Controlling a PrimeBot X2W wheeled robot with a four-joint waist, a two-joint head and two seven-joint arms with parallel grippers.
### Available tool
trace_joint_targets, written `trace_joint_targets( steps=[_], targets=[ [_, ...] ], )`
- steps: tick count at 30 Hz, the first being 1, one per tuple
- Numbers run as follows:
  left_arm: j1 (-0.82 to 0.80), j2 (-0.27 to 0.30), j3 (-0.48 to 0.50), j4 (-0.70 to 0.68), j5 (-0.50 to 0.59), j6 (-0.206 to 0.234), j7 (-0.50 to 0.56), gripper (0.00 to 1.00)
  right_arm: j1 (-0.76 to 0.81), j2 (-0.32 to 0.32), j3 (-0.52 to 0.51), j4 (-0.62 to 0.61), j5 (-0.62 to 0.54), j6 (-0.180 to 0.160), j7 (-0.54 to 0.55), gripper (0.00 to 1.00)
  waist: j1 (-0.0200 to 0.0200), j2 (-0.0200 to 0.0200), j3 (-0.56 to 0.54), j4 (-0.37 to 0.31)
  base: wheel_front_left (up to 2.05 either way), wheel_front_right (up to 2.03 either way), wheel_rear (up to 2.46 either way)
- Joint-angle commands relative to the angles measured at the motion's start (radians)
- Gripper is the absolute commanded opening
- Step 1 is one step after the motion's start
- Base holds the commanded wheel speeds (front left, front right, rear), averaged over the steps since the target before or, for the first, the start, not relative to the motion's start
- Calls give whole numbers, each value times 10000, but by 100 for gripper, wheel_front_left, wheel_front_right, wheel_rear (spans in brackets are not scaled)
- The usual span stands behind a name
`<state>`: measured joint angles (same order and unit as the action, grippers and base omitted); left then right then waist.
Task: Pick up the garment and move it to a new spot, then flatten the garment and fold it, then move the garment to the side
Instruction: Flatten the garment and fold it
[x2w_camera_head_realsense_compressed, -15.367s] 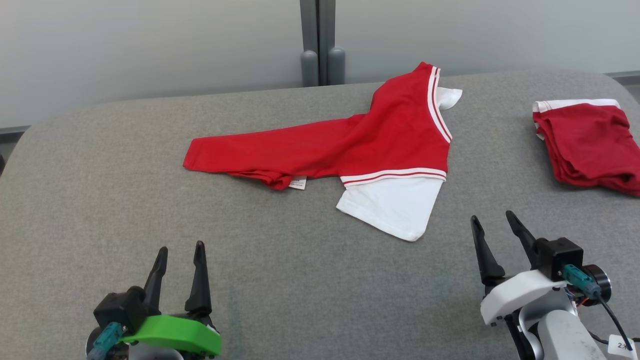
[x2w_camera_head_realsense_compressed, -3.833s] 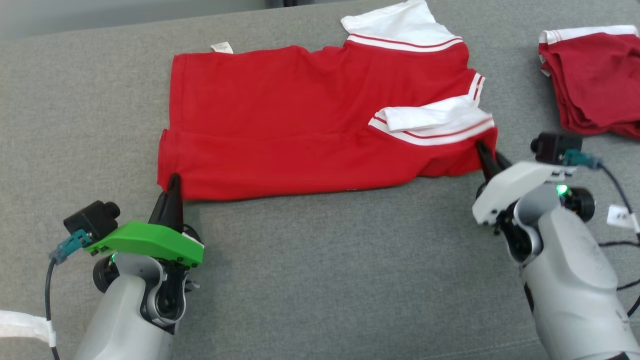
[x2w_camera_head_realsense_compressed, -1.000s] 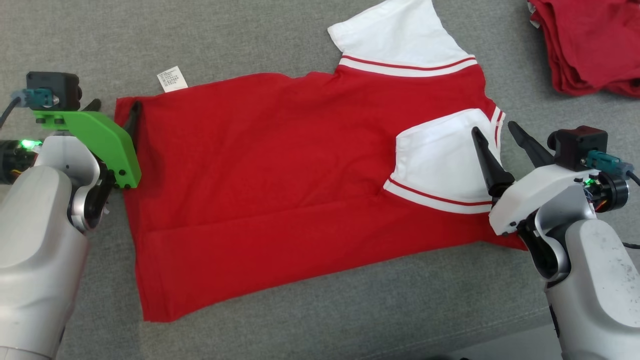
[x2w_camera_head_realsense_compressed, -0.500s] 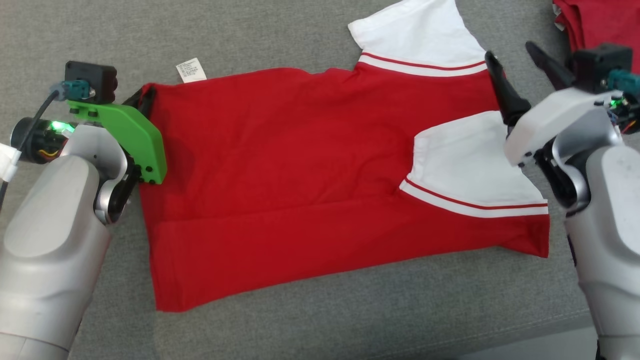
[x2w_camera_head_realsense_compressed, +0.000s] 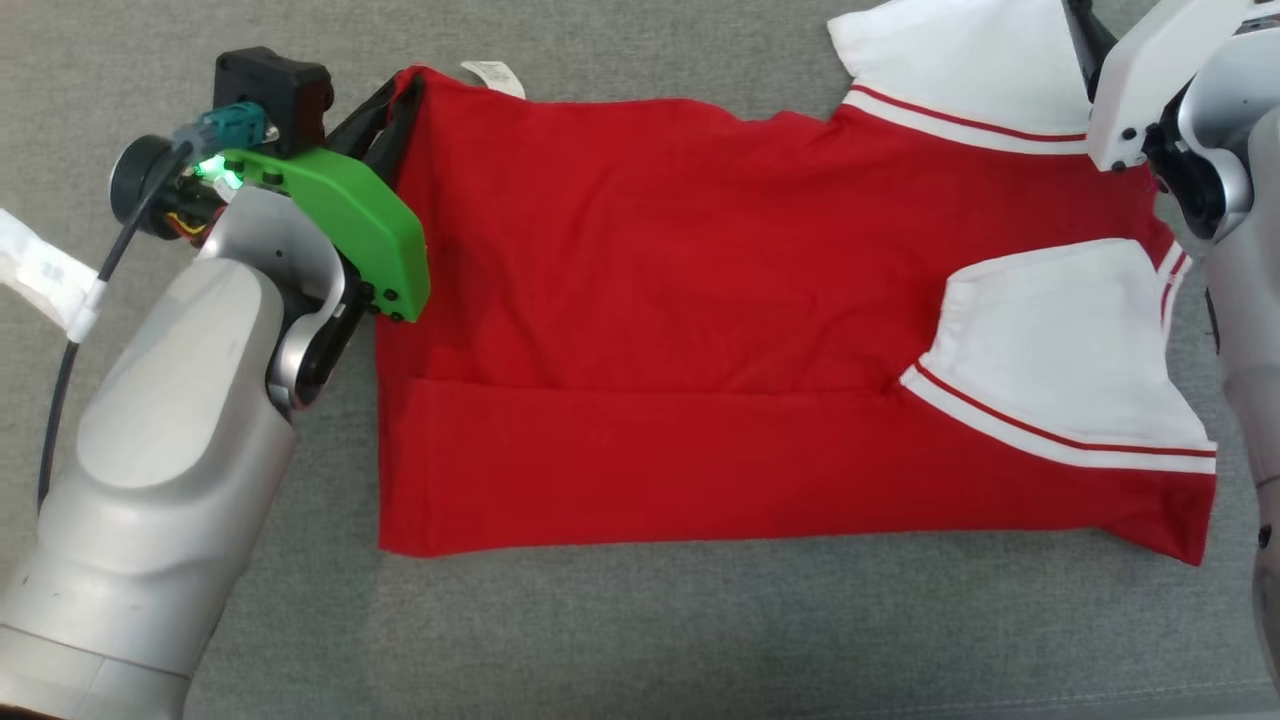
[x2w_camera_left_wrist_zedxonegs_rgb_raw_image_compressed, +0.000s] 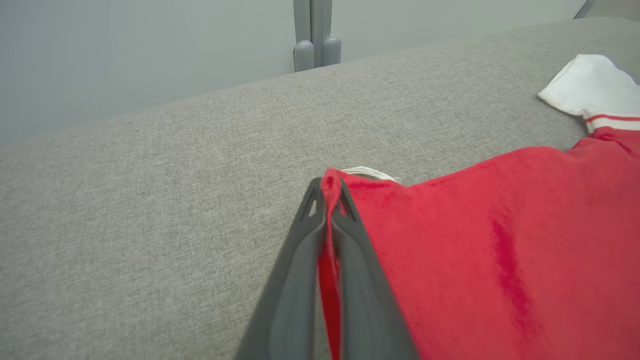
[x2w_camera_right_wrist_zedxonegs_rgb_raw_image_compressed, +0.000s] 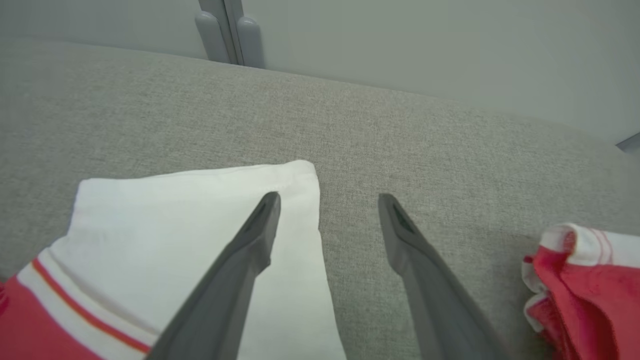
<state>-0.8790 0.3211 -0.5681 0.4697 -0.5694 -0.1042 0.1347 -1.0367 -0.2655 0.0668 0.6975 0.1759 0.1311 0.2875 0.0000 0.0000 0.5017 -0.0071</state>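
Pile (x2w_camera_right_wrist_zedxonegs_rgb_raw_image_compressed: 590, 290) (red) lies near garment (x2w_camera_right_wrist_zedxonegs_rgb_raw_image_compressed: 150, 235).

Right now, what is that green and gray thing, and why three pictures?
It is a robot with two arms, each ending in a claw with two dark fingers. One picture comes from a camera on its head, looking down; the others from cameras on its wrists. A red shirt with white sleeves lies on a gray padded surface. The left claw is shut, pinching the shirt's corner. The right claw is open at the edge of a white sleeve, holding nothing. Another red garment lies nearby.
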Motion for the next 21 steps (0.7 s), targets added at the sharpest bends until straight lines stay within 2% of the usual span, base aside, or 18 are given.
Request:
trace_joint_targets(
  steps=[1, 13, 14, 15, 16, 17, 18, 19, 21],
  targets=[
    [-143, -54, -31, -124, 14, 14, -62, 0, -340, -92, -56, 354, -100, -9, -3, 100, 0, 0, 374, 439, 0, 0, 0],
    [-246, -142, -206, -734, 54, 136, -60, 0, -1929, -113, -369, 2835, -599, -9, -43, 100, 0, 0, 907, 829, 0, 0, 0],
    [-264, -136, -207, -742, 46, 144, -65, 0, -1990, -78, -327, 2986, -589, -9, -35, 95, 0, 0, 918, 819, 0, 0, 0],
    [-270, -128, -203, -744, 33, 148, -75, 0, -2032, -46, -294, 3100, -588, -8, -52, 65, 0, 0, 917, 806, 0, 0, 0],
    [-277, -112, -194, -744, 10, 150, -88, 0, -2081, -9, -215, 3215, -618, -6, -67, 41, 0, 0, 911, 783, 0, 0, 0],
    [-281, -98, -179, -737, -13, 153, -102, 0, -2112, 12, -122, 3302, -660, -6, -68, 26, 0, 0, 904, 762, 0, 0, 0],
    [-280, -75, -158, -721, -46, 159, -107, 0, -2161, 29, 2, 3406, -700, -6, -87, 3, 0, 0, 891, 727, 0, 0, 0],
    [-277, -58, -132, -709, -75, 151, -122, 0, -2182, 45, 89, 3492, -726, -6, -97, 0, 0, 0, 876, 698, 0, 0, 0],
    [-302, -39, -84, -681, -143, 166, -145, 0, -2233, 76, 223, 3625, -735, -9, -212, 0, 0, 0, 844, 642, 0, 0, 0]
  ],
)
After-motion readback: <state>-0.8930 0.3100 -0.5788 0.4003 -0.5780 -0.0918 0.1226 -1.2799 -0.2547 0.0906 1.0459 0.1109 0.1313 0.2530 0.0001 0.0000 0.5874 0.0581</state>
